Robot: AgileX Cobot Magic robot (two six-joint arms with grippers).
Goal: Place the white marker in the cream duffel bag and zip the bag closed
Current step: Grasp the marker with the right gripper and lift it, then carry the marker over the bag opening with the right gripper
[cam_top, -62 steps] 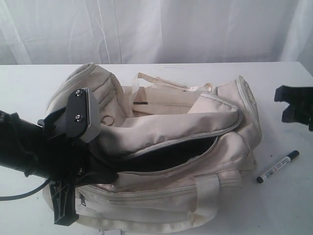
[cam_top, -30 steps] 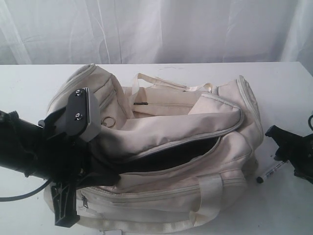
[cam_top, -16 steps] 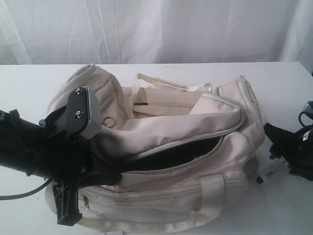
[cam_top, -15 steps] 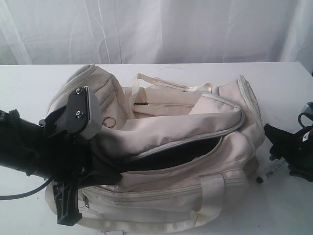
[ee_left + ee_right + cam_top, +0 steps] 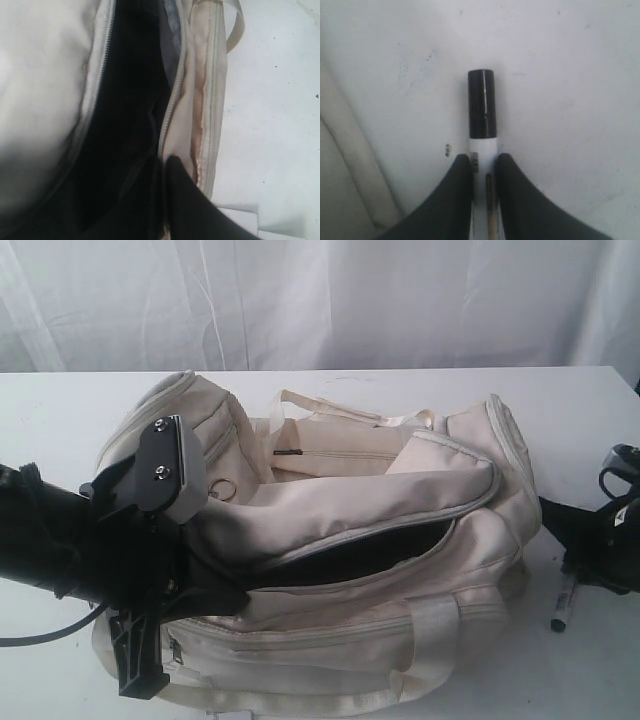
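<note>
**A:** The right gripper (image 5: 483,161), how do its fingers stand?

**B:** Drawn in close, one black finger (image 5: 461,172) on each side of the marker (image 5: 562,604), and both press on the white barrel. The dark cap sticks out past the fingertips. Some small dark print shows on the barrel between them.

**A:** And where is the marker?

**B:** On the table (image 5: 590,415), just beside the right end of the bag (image 5: 350,495) and outside it. One end is under the gripper. The other end points toward the near edge of the table.

**A:** The left gripper (image 5: 169,172)?

**B:** Its jaws are together, at the near lip of the bag's main opening toward the left end. A black finger lies against the cream edge beside the grey zipper (image 5: 172,95). I cannot tell whether any fabric is pinched between the jaws.

**A:** What surrounds them?

**B:** The bag takes up the middle of the table, with its top unzipped and the inside dark. The upper flap sags across the gap. A cream handle (image 5: 432,625) lies over the near side, and a small metal ring (image 5: 222,487) hangs close to the left arm. A white curtain (image 5: 300,300) hangs behind the table.

**A:** Is anything in the way?

**B:** The bag's right end wall stands between the marker and the opening.
</note>
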